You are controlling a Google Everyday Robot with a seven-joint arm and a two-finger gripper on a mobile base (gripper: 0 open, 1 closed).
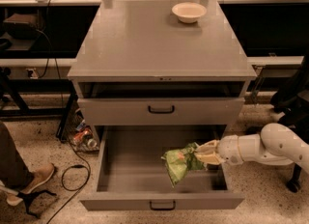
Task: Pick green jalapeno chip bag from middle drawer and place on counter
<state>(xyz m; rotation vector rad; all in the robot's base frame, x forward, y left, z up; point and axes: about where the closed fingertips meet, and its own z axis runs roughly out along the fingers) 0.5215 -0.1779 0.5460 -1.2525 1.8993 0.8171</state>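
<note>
Grey cabinet, seen from the front and above. The counter (145, 44) is its wide flat top, and it fills the upper half of your view. Below it lies the upper drawer front (203, 112) with its dark loop handle. Under that, the drawer (130, 160) is pulled out towards you with its grey tray floor exposed. The arm (270, 146) enters from the right edge and reaches leftwards over the drawer's right wall. The bag (178, 164) hangs over the right half of the tray, crumpled, with its lower tip pointing down near the front wall; you see it apparently clear of the floor. The bowl (189, 11) stands upright at the counter's far right, well apart from the bag. The gripper (206, 153) is at the bag's right edge, its fingers pinched together on the foil
</note>
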